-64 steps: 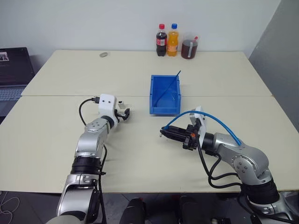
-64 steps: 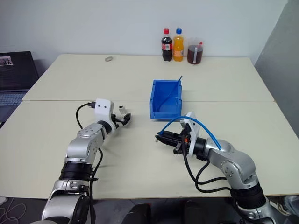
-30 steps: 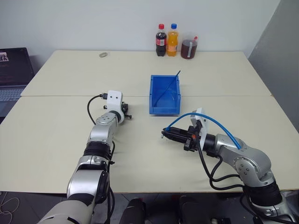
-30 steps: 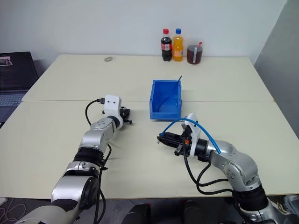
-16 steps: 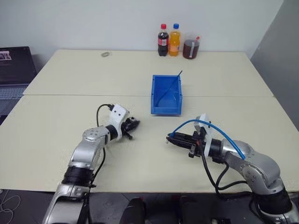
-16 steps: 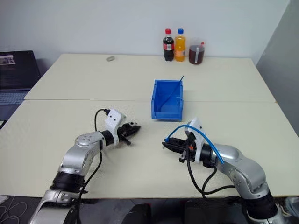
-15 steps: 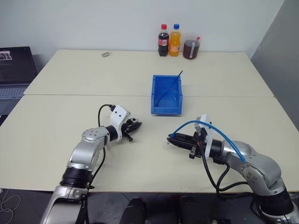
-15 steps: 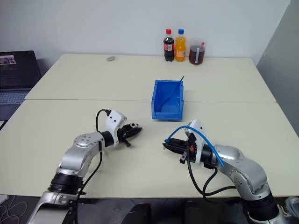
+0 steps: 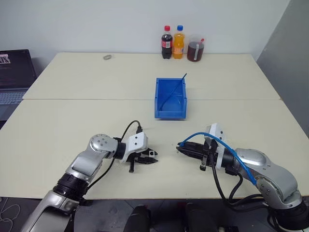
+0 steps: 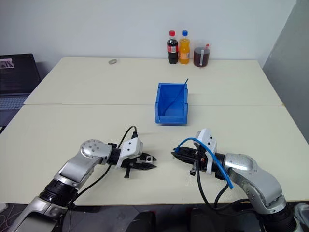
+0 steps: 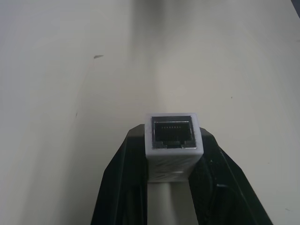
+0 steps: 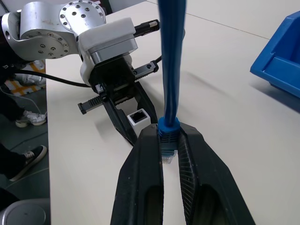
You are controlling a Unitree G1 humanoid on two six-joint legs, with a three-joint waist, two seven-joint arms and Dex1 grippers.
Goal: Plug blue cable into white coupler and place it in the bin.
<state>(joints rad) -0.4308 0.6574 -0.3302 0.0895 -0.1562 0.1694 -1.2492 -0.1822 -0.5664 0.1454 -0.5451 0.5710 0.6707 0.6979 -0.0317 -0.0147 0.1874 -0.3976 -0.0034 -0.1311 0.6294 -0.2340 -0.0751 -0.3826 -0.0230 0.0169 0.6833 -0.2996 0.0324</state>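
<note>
Swinging inward: left end effector (image 9: pixel 150 160) with white coupler (image 11: pixel 172 136), now facing blue cable (image 12: pixel 169 70)

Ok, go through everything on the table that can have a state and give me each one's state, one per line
white coupler: clamped in the left gripper, socket empty, facing the plug
blue cable: plug end pinched in the right gripper, not yet plugged in
bin: upright, a thin dark blue strand leaning inside
cola bottle: upright, capped
orange bottle: upright, capped
cup of dark drink: upright, nearly full
laptop: open, screen lit
</note>
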